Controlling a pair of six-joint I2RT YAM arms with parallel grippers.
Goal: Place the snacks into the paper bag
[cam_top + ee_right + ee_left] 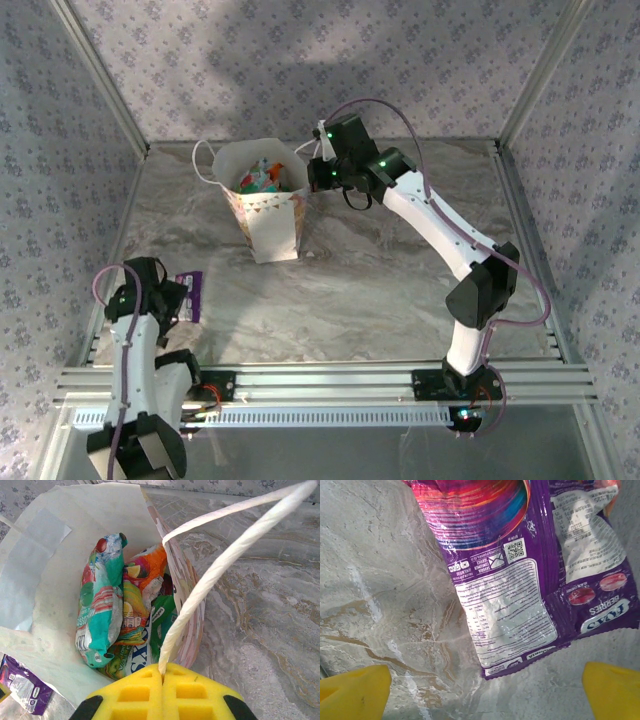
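The white paper bag (268, 215) stands upright at the back of the table with several snack packets (262, 178) inside. From the right wrist I look down into the paper bag (40, 565) at a teal packet (97, 605), an orange-yellow one (137, 600) and a green one (162, 620). My right gripper (162, 672) is shut on the bag's cord handle (220, 565). A purple snack packet (520, 570) lies flat on the table. My left gripper (485, 690) hovers over its lower edge, open, yellow fingertips (355, 690) on either side. The purple packet (193, 294) is at the near left.
The marble-patterned tabletop (400, 270) is bounded by aluminium frame posts and patterned walls. A metal rail (330, 380) runs along the near edge. The bag's other cord handle (203, 165) hangs on its left side.
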